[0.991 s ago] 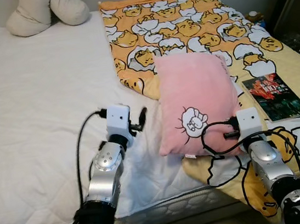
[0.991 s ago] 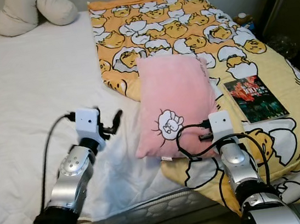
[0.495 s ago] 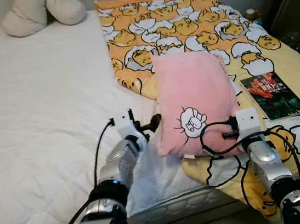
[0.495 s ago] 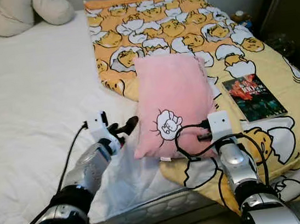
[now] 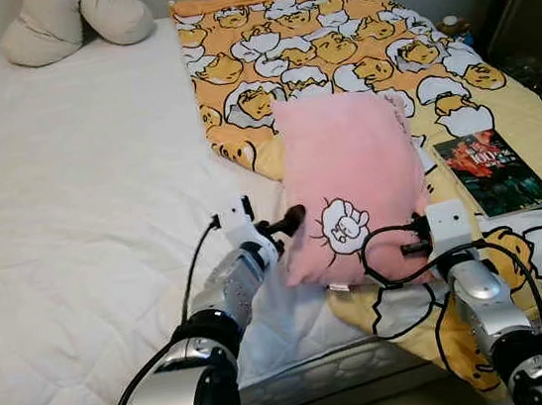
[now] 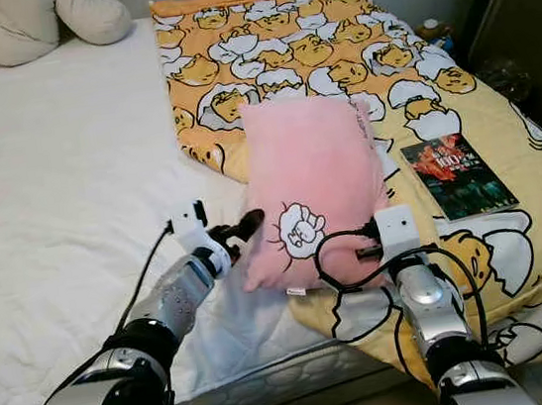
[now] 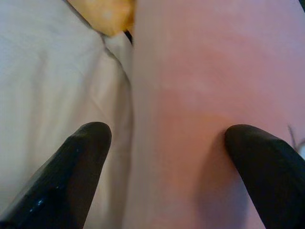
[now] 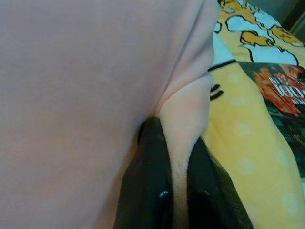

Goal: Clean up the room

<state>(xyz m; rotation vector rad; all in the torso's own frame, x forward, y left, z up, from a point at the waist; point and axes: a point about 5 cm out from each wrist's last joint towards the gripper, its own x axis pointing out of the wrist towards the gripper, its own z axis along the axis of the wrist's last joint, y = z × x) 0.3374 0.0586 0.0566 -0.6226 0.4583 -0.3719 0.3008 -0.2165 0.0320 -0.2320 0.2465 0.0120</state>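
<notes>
1. Bedroom, head camera looking down on a bed [image 5: 50, 192] with a white quilted cover. An orange and yellow cartoon blanket [image 5: 330, 45] covers the bed's right half. Two cream cushions [image 5: 78, 23] sit at 11 o'clock near the headboard.
2. Pink pillow [image 5: 348, 182] lies near the foot of the bed, at the centre of the head view, straddling the blanket's left edge. Its near end looks bunched and slightly raised.
3. Book [image 5: 495, 171] lies flat on the blanket at 3 o'clock from the pillow, apart from it.
4. Right gripper [image 8: 164, 157]: fingers nearly closed, pinching a fold of the pillow's fabric at its near right corner. From the head view the wrist sits at 5 o'clock of the pillow.
5. Left gripper [image 7: 167, 143]: fingers spread wide, straddling the pillow's left edge; one finger over the white cover, the other against the pink fabric. Nothing clamped yet. From the head view it sits at 8 o'clock of the pillow.
6. Progress, as judged: early. Pillow is gripped on one side only and not yet lifted clear; book untouched; blanket not straightened.
7. Likely next need: left fingers close on the pillow's edge for a two-sided hold.
</notes>
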